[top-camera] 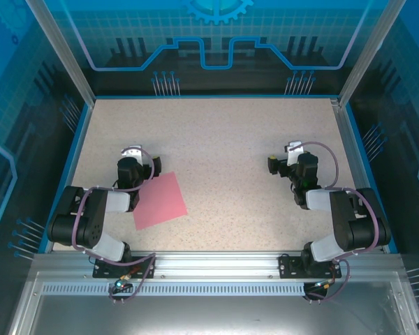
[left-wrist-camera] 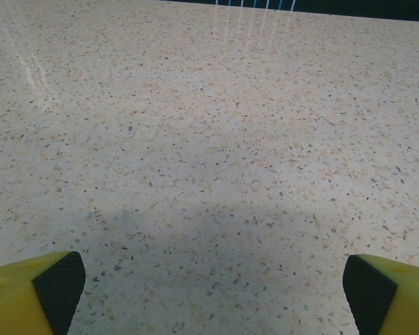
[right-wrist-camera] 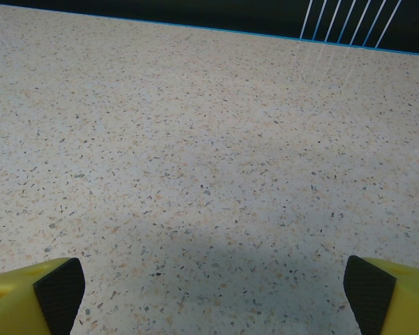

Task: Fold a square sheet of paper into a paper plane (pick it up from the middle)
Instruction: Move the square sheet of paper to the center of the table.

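By L arm point(top-camera: 91, 218), paper point(top-camera: 162, 202) lies flat; L pincer point(left-wrist-camera: 213, 286), R pincer point(right-wrist-camera: 213, 287) spread.

A: What colour is the square sheet of paper point(top-camera: 160, 201)?

B: Plain pink-red, no print. The worktop point(top-camera: 237, 146) is pale beige, flecked all over with small dark and orange-brown specks, and edged in blue.

A: And the fingers?

B: The left fingers point(left-wrist-camera: 14, 296) are yellow with black pads point(left-wrist-camera: 59, 289); the right fingers point(right-wrist-camera: 14, 296) are the same. The left arm point(top-camera: 91, 220) and right arm point(top-camera: 346, 223) are black with white-grey sections.

A: The back wall point(top-camera: 216, 42)?

B: Blue, with a fine pale grid and a lighter blue gear outline.
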`<state>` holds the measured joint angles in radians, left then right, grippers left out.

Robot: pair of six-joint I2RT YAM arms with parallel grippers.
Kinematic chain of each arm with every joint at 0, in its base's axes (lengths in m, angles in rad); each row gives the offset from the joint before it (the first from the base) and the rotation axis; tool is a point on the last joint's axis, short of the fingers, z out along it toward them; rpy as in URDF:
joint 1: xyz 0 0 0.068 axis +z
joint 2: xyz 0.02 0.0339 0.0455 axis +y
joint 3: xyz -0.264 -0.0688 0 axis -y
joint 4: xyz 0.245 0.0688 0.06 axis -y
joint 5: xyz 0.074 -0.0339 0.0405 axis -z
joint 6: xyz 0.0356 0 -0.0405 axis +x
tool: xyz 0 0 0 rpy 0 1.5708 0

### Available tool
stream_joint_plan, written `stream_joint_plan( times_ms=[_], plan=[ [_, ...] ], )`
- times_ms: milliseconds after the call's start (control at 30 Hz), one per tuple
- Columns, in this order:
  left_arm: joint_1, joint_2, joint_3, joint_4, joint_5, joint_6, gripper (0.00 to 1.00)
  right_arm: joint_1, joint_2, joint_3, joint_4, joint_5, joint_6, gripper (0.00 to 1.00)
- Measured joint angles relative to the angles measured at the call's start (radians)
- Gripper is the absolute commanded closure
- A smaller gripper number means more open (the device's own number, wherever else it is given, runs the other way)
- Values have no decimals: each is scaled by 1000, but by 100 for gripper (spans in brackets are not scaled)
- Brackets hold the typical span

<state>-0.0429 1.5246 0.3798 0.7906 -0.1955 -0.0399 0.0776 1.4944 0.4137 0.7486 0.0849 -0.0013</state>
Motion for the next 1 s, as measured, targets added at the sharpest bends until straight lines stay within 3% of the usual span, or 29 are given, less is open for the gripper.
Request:
stream_joint_plan(
  times_ms=[167,467,633,1000],
  plan=[
    [0,-39,8,-37,14,14,1,0,0,-4,10,-38,-14,1],
    [0,-259,10,-180,14,-20,2,1,-14,-65,80,-45,-42,0],
    [1,-415,38,-390,31,-68,2,2,-52,-79,72,-54,-53,1],
    [1,-637,154,-750,44,-331,2,-5,-259,209,-509,-148,55,1]
  ],
)
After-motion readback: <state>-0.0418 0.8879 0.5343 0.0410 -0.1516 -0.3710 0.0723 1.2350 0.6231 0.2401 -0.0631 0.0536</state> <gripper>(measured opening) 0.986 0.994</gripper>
